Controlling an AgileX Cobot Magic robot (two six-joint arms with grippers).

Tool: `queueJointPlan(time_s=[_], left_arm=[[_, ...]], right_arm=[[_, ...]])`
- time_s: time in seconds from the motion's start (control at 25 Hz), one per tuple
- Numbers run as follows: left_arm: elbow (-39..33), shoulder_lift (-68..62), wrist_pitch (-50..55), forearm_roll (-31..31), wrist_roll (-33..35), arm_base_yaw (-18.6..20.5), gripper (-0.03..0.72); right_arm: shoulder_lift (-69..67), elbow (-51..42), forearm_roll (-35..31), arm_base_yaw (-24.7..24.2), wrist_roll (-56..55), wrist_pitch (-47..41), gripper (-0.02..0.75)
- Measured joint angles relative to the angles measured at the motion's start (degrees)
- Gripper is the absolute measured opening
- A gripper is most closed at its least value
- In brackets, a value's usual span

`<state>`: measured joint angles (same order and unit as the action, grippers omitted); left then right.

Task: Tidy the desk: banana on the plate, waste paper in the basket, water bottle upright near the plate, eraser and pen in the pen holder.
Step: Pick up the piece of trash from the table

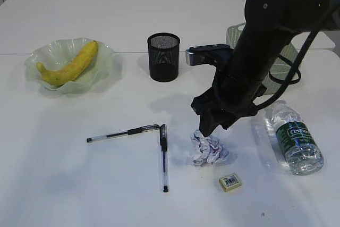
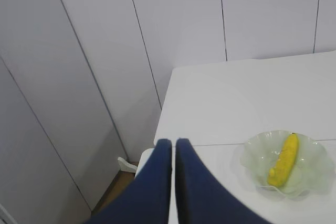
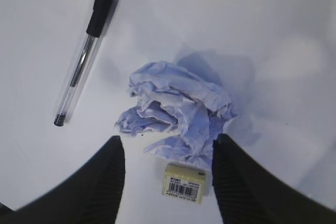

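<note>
Here, in the exterior view, a white bench (image 1: 64,184) carries a pale green ruffled plate (image 1: 53,57) at the left with a banana (image 1: 71,63) lying in it, a black mesh pen holder (image 1: 163,57) near the middle, and a sage green basket (image 1: 287,57) partly hidden behind the dark right arm. That arm's right claw (image 1: 206,129) hangs just above a crumpled ball of waste paper (image 1: 209,149). Two pens lie to the left, one slanted (image 1: 123,133) and one upright (image 1: 163,158), their ends nearly meeting. An eraser (image 1: 230,182) sits just below the paper, and a water bottle (image 1: 293,137) lies on its side at the right. In the left wrist view, the left claw (image 2: 174,142) is closed, fingers together, raised above the bench edge, with plate and banana beyond. In the right wrist view, the right claw's dark fingers (image 3: 107,182) stand apart, gripping nothing, on either side of the paper's near edge and the eraser.
</note>
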<state>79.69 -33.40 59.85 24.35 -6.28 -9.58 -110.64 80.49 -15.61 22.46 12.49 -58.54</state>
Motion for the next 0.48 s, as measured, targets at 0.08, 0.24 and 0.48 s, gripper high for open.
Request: queueJointPlan(time_s=[0.08, 0.24, 0.48], left_arm=[[0.0, 0.0, 0.0, 0.0, 0.0, 0.0, -0.016], [0.0, 0.0, 0.0, 0.0, 0.0, 0.0, -0.016], [0.0, 0.0, 0.0, 0.0, 0.0, 0.0, -0.016]], right_arm=[[0.0, 0.0, -0.1, 0.0, 3.8, 1.0, 0.403], [-0.1, 0.0, -2.3, 0.0, 13.1, 2.9, 0.403], [-0.1, 0.0, -6.5, 0.0, 30.2, 3.2, 0.404]])
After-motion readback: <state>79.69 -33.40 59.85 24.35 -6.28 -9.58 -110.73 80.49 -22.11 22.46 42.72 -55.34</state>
